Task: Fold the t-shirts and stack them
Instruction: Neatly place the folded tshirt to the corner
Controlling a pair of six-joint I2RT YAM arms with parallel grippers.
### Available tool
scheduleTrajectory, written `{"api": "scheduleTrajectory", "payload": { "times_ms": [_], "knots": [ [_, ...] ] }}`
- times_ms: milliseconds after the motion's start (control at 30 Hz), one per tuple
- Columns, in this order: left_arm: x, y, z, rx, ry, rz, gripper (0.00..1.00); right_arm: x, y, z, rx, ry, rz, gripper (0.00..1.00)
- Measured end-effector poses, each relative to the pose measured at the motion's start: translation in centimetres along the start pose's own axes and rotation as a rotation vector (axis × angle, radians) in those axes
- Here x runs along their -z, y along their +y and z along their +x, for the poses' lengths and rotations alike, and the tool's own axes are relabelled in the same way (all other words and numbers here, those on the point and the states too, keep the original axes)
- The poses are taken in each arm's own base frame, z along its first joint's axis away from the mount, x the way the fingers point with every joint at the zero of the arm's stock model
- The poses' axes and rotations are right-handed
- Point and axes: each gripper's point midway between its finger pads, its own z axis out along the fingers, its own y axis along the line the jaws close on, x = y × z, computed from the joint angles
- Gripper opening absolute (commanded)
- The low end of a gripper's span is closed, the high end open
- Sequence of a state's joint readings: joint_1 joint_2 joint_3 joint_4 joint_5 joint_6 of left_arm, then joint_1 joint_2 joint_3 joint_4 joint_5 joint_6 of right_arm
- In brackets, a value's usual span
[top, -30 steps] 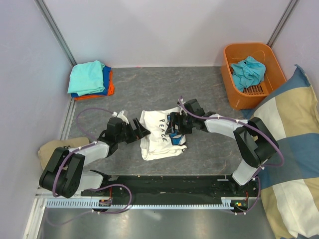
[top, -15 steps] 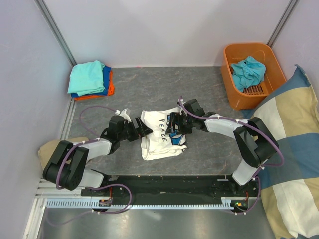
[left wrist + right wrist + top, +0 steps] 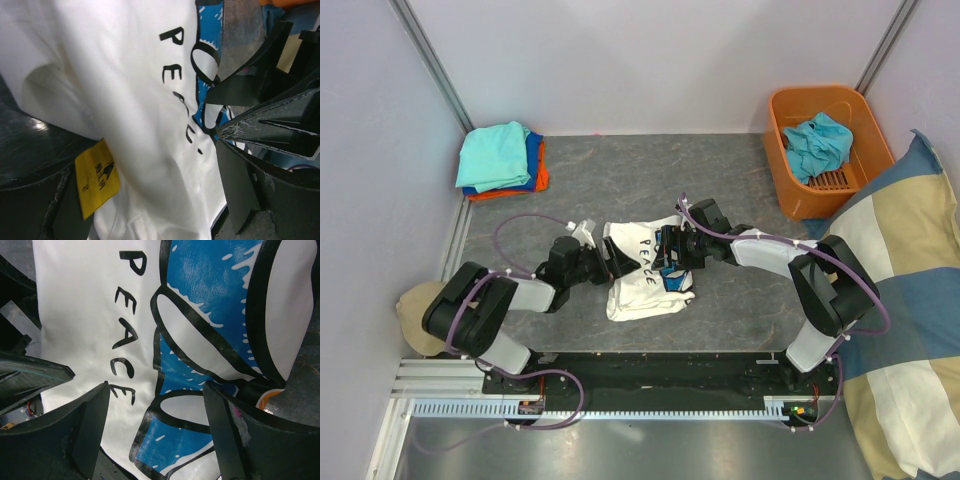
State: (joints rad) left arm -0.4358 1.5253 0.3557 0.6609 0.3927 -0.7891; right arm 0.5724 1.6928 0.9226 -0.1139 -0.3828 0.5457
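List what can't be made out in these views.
- Top view: the right gripper covers much of the white t-shirt print; fabric contact unclear.
- Left wrist view: shirt edges run off frame; the yellow label print is too small.
- Top view: the folded stack shows only edges under the teal top layer; count unclear.
- Top view: the left arm hides part of the tan cap.

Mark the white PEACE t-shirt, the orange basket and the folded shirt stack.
white PEACE t-shirt point(image 3: 638, 292): top view, plain lower cloth.
orange basket point(image 3: 782, 175): top view, left wall.
folded shirt stack point(image 3: 495, 155): top view, teal top shirt.

White PEACE tee point(image 3: 638, 285) rumpled at centre; teal-topped folded stack point(image 3: 500, 158) far left
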Motion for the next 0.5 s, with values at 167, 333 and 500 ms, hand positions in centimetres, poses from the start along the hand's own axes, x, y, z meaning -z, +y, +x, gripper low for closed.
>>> {"api": "scheduleTrajectory", "payload": {
  "times_ms": [167, 333, 500],
  "knots": [
    [-1.4, -0.9, 0.9, 0.018, 0.015, 0.073, 0.87, 0.0, 0.0, 0.0, -0.001, -0.001, 0.003, 0.84],
    [-2.4, -1.3, 1.4, 0.050, 0.021, 0.138, 0.80, 0.0, -0.1, 0.0, -0.001, -0.002, 0.007, 0.84],
    [-2.7, -1.5, 1.5, 0.066, 0.017, 0.170, 0.74, 0.0, -0.2, -0.1, -0.001, -0.005, 0.013, 0.84]
  ]
}}
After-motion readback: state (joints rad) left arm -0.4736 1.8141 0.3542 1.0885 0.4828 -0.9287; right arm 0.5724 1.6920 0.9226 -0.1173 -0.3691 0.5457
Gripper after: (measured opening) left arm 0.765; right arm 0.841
